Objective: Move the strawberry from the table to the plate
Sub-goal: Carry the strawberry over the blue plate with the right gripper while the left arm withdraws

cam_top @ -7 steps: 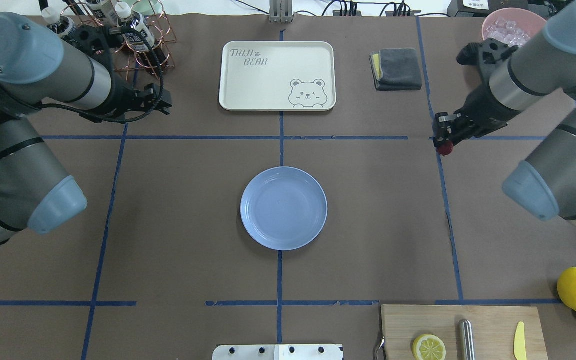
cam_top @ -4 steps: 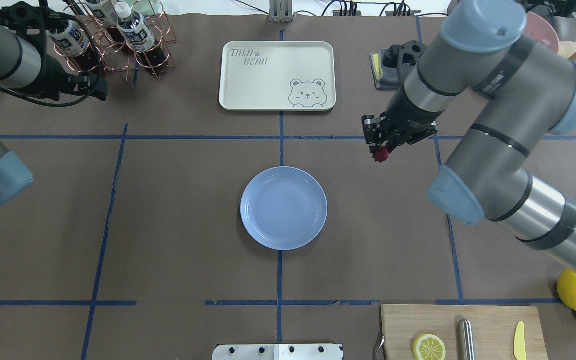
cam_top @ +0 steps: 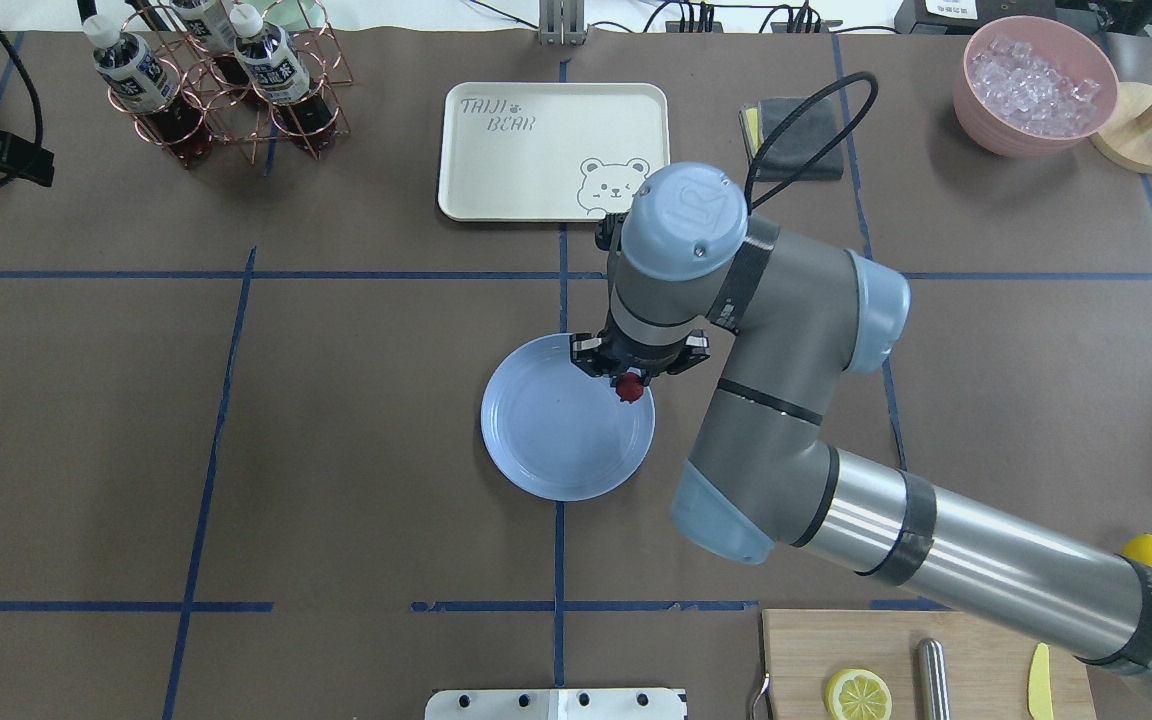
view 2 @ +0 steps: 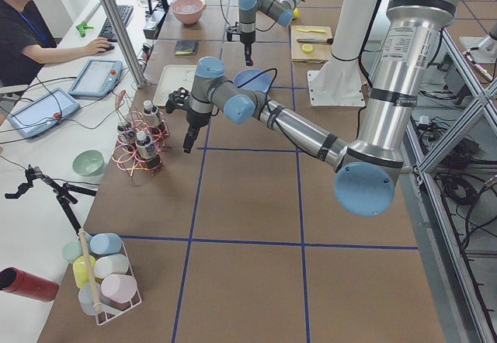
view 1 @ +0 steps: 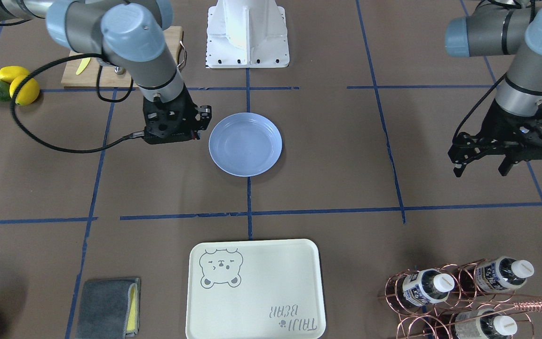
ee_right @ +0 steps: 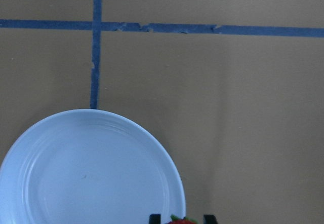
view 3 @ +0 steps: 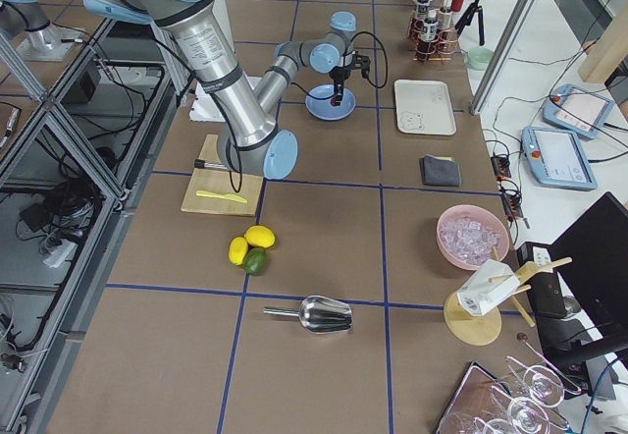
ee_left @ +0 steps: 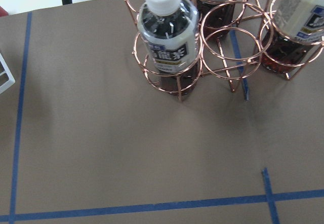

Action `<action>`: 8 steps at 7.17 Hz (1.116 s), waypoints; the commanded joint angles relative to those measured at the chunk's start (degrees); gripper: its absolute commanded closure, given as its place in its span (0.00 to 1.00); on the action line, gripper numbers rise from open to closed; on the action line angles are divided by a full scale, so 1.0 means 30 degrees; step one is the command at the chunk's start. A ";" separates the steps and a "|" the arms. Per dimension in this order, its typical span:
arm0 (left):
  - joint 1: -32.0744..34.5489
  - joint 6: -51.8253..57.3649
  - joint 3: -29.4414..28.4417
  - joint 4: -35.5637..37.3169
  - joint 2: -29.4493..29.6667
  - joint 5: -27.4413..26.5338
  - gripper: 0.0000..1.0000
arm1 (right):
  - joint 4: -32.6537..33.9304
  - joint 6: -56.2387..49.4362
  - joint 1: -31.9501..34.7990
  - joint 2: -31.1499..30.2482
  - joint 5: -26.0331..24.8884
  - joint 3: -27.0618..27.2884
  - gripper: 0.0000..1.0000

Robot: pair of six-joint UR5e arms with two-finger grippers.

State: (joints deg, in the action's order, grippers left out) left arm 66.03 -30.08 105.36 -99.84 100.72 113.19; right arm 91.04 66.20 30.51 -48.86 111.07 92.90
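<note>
My right gripper (cam_top: 627, 383) is shut on the small dark-red strawberry (cam_top: 626, 390) and holds it above the upper right rim of the light-blue plate (cam_top: 546, 440). In the right wrist view the strawberry (ee_right: 181, 221) shows at the bottom edge between the two fingertips (ee_right: 154, 218), right at the rim of the plate (ee_right: 91, 168). The front view shows this gripper (view 1: 196, 129) just beside the plate (view 1: 245, 146) on the brown table (cam_top: 336, 400). My left gripper (view 1: 482, 168) hangs open and empty far off to the side, near the bottle rack.
A cream bear-print tray (cam_top: 536, 170) lies behind the plate. A copper rack with bottles (cam_top: 226, 80) stands at the back left. A grey cloth (cam_top: 801, 140) and a pink bowl of ice (cam_top: 1034, 85) are at the back right. A cutting board (cam_top: 926, 665) sits at the front right.
My right arm has swung left with the strawberry, from the right grid line to the plate's rim. My left arm has drawn back toward the left edge.
</note>
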 commanded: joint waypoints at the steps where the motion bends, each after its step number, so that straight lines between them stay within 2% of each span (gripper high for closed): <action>1: 0.0578 0.1033 -0.0373 -0.0117 -0.0292 0.0356 0.00 | -0.1547 0.0844 -0.0735 0.0407 -0.0401 -0.1229 1.00; 3: 0.0578 0.1033 -0.0492 -0.0147 -0.0292 0.0356 0.00 | -0.1547 0.0844 -0.1058 0.0757 -0.0604 -0.1809 1.00; 5: 0.0607 0.1033 -0.0522 -0.0147 -0.0292 0.0327 0.00 | -0.1547 0.0844 -0.1206 0.2016 -0.0958 -0.3509 1.00; 7: 0.0607 0.1004 -0.0522 -0.0147 -0.0292 0.0356 0.00 | -0.1576 0.0844 -0.1235 0.2020 -0.0987 -0.3573 1.00; 8: 0.0607 0.1004 -0.0522 -0.0147 -0.0292 0.0356 0.00 | -0.1576 0.0844 -0.1293 0.1962 -0.0987 -0.3573 0.51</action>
State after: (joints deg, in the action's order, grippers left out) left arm 67.85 -27.06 103.80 -100.28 99.84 114.23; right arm 86.32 68.73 26.79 -42.91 108.13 82.32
